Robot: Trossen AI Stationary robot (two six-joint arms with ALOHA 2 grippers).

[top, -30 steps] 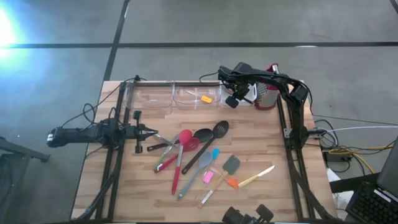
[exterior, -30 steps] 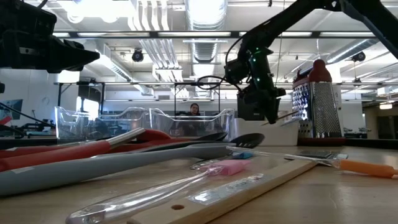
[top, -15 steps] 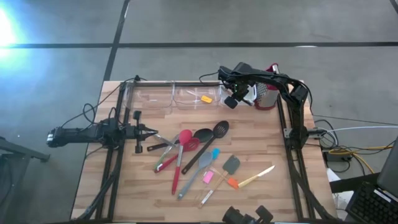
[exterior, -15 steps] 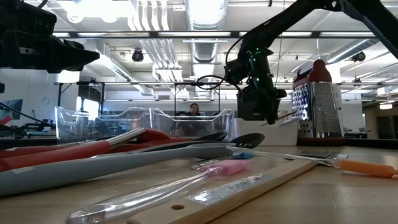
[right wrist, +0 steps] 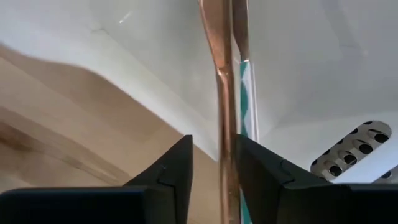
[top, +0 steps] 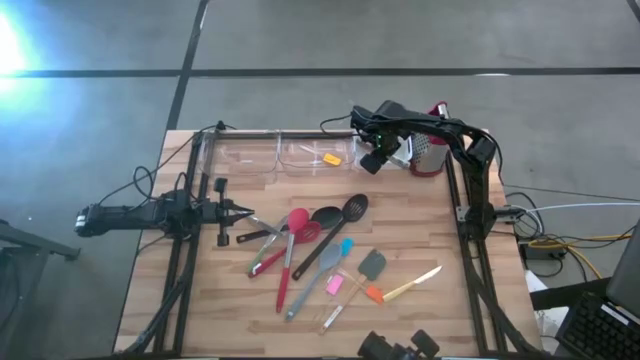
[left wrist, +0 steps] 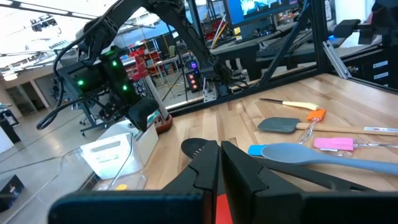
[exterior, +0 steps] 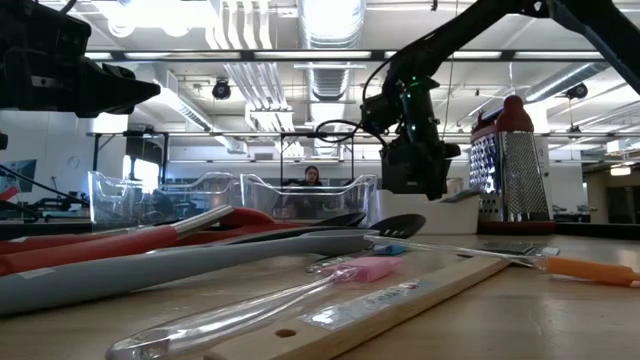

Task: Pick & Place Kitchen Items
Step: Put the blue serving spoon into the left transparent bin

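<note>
My right gripper (top: 375,160) hangs over a white tub (top: 401,149) at the table's far side, beside the steel grater (top: 430,153), and is opening to let go of a thin copper-coloured utensil (right wrist: 225,106). The utensil's far end is hidden in the tub. My left gripper (top: 240,210) hovers shut near the table's left edge, pointing at the pile of utensils. Lying flat mid-table are the red spoon (top: 297,222), black ladle (top: 325,215), slotted spoon (top: 355,207), blue spatula (top: 345,247), grey scraper (top: 372,265), pink scraper (top: 335,285), orange scraper (top: 375,294) and a knife (top: 415,283). My right gripper has the utensil's copper-coloured stem (right wrist: 227,163) between its two fingers (right wrist: 177,171), which lie along the stem. The fingers come from above, slanting down toward the tub. The utensil is lifted clear of the table and reaches past the fingertips over the tub's white inside.
Clear tubs (top: 280,155) stand along the far edge left of the white tub; one holds a small orange piece (top: 331,158). The grater (exterior: 510,165) stands upright close to my right gripper (exterior: 415,165). Bare wood shows at the table's near left and far right of the pile.
In the low view, the utensil's thin end that stuck out of my right gripper toward the grater no longer shows. The arm itself has barely moved, and my left arm has kept still.
</note>
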